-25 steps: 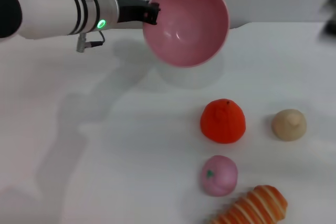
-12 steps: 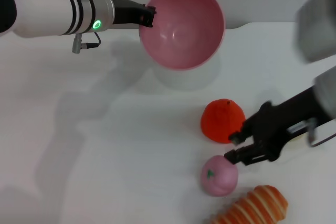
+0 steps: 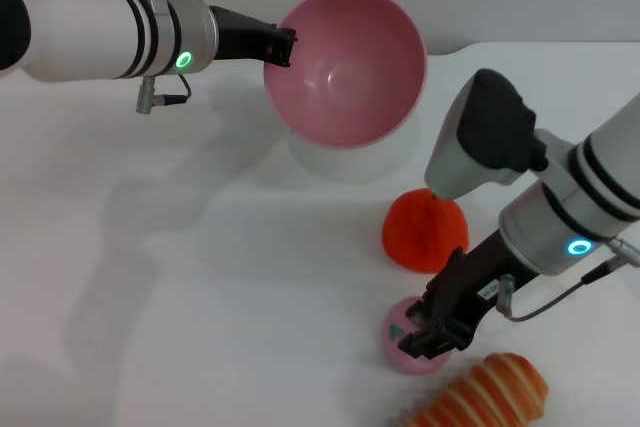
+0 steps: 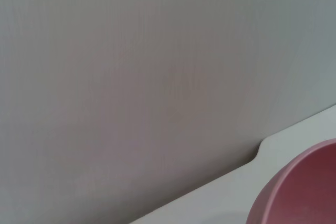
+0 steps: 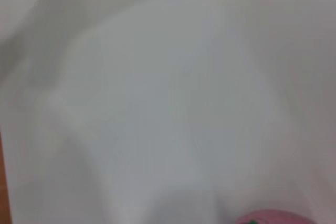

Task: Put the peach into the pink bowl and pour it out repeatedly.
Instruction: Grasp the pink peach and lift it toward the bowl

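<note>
- Down and over has come the right arm, and now its right pincer (image 3: 432,332) sits right on top of the peach (image 3: 402,344); a moment ago it was much higher up.
- Its dark fingers are still part open over the peach, so they are not squeezing it yet (the fingers cover most of the fruit).
- Low down on the white surface (image 3: 220,297) is where the peach lies, just beside the striped bread (image 3: 487,399) and near the orange fruit (image 3: 425,230).
- In the right wrist view only a thin bit of the peach (image 5: 273,217) peeks in at the edge.
- Up in the air, far from the peach, the left pincer (image 3: 284,45) is clamped on the rim of the pink bowl (image 3: 345,67), tipped so its open side faces us, about where it was before. It has nothing in it.
- That means the picking-up step is just starting. Next the peach has to be lifted and carried up to the bowl.
</note>
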Tool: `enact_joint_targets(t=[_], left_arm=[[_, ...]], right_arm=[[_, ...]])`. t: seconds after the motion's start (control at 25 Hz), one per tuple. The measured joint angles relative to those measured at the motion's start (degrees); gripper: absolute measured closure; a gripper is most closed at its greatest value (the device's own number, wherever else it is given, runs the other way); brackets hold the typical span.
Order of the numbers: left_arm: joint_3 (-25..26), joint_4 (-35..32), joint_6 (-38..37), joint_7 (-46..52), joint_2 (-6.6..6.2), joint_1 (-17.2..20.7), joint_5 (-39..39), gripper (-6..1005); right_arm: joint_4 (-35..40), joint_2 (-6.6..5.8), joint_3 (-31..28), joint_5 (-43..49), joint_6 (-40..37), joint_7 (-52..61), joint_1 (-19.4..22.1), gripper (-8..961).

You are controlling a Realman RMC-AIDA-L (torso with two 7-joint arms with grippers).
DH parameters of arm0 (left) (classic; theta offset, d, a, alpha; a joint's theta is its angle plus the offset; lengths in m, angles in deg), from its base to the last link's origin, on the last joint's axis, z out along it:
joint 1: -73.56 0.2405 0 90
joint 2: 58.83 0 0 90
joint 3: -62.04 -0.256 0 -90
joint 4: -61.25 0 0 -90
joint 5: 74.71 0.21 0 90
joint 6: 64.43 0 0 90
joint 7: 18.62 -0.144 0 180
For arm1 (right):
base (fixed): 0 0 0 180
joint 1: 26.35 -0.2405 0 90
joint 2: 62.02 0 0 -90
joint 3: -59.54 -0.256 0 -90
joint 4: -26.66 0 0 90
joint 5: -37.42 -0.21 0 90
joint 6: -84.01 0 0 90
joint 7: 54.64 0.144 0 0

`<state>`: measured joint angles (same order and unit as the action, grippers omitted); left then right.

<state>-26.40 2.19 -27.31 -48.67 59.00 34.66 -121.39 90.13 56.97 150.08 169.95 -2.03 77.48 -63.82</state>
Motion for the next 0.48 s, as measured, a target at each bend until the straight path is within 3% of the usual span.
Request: enact_joint_targets(t=[0.48], left_arm=[[-0.1, 0.0, 0.2, 0.0, 0.05, 0.3, 0.0, 917]], right_arm=[[-0.7, -0.03, 2.3, 1.7, 2.0, 1.9, 0.0, 589]])
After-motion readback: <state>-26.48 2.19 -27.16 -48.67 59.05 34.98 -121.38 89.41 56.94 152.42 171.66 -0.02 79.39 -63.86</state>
